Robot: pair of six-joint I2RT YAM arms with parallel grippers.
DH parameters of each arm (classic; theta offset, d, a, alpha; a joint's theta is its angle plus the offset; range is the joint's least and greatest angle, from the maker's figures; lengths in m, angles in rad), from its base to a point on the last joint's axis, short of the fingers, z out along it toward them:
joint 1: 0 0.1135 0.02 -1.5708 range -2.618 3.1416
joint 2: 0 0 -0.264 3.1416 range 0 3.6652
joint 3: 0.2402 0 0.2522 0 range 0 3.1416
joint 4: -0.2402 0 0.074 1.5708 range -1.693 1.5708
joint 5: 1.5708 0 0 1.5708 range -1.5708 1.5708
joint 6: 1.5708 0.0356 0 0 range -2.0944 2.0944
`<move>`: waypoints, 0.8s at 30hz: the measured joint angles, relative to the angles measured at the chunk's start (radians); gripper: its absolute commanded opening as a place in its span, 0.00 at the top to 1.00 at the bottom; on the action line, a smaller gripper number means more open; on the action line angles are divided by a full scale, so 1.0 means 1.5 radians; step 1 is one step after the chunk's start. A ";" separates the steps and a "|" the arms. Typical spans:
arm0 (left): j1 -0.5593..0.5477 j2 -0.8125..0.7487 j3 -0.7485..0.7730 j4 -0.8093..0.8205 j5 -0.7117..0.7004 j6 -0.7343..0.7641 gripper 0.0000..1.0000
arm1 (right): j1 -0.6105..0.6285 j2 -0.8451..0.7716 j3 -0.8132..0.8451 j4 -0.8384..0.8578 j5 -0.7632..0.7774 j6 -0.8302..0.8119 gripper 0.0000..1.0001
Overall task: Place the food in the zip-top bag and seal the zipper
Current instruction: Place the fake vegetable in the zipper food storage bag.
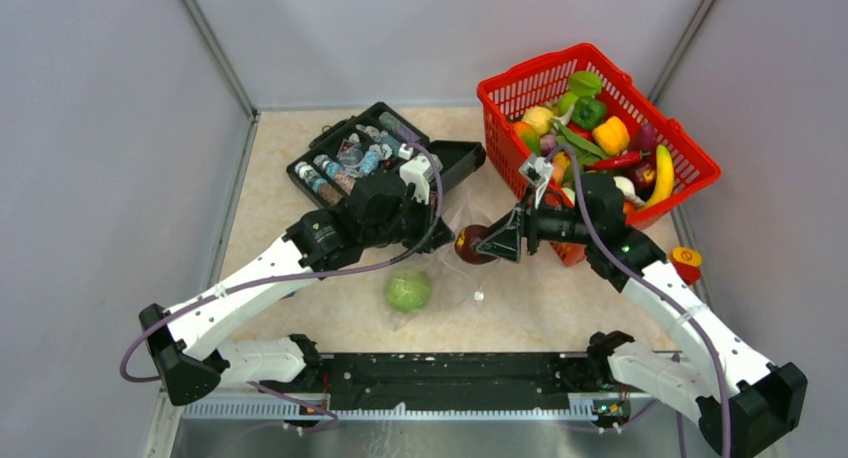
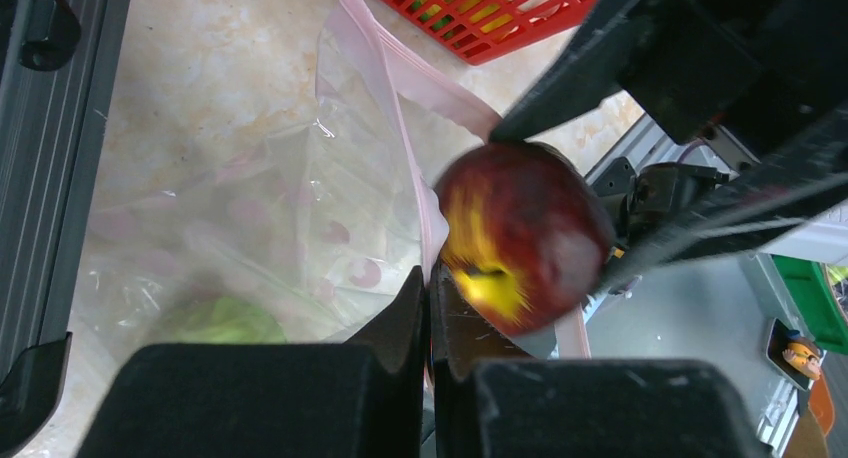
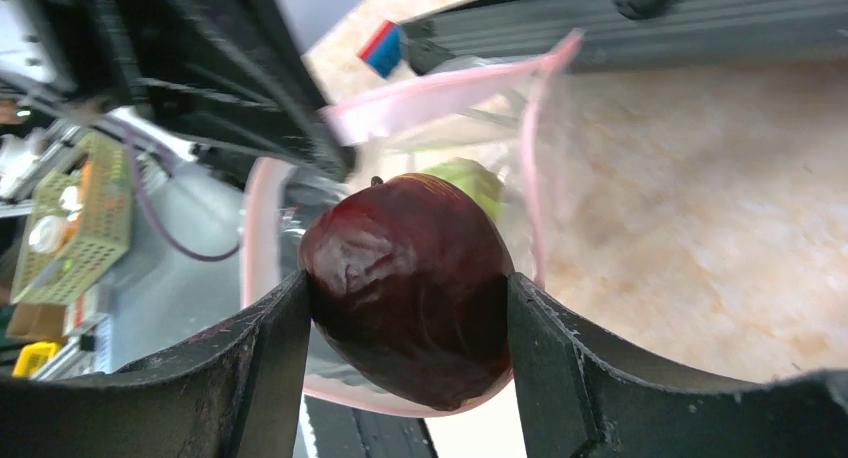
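Right gripper [image 3: 405, 298] fingers [image 3: 270, 368] filled the foreground, spread around one dark red fruit [image 3: 400, 278] and clamped against its two sides. A yellow patch showed on the fruit in the left wrist view. That fruit hung right at the open mouth of the single bag [image 2: 250, 208], with the pink zipper [image 2: 395, 98] looping round behind it. Whether it was past the rim I could not tell.

Left gripper [image 2: 428, 298] had its jaws pressed together on the zipper, holding that edge up off the bench [image 1: 560, 308]. One green food [image 1: 408, 290] lay inside the bag, at its near end.

One red basket [image 1: 530, 66] stood at the right rear, heaped with food too crowded to count exactly, ten pieces or more. One black case [image 1: 462, 160] sat open at the rear centre with several vials [image 1: 345, 163] in it. One small red-and-orange piece [image 1: 686, 262] lay alone on the bench, just beside the basket's near right side.

Walls closed the bench on three sides: left, rear and right. The basket's near corner sat just behind the right gripper, and the case's lid was just beside the left gripper, so the rear was tight. Bare bench lay left of the bag and in front of it, as far as the black rail [image 1: 450, 368]. A bare strip also ran from the bag toward the right.
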 measured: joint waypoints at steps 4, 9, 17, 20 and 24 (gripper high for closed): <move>-0.001 -0.001 0.000 0.000 0.004 0.000 1.00 | 0.001 0.019 0.016 -0.063 0.071 -0.024 0.75; -0.001 -0.001 0.000 0.000 0.004 0.000 1.00 | 0.021 0.024 0.030 -0.080 0.125 -0.028 0.64; -0.001 -0.001 0.000 0.000 0.004 -0.001 1.00 | 0.038 0.035 0.045 -0.084 0.142 -0.030 0.33; -0.001 -0.001 0.000 0.000 0.004 -0.002 1.00 | 0.038 0.035 0.045 -0.082 0.144 -0.028 0.27; -0.001 -0.001 0.000 0.000 0.004 -0.003 1.00 | 0.038 0.034 0.045 -0.074 0.138 -0.028 0.22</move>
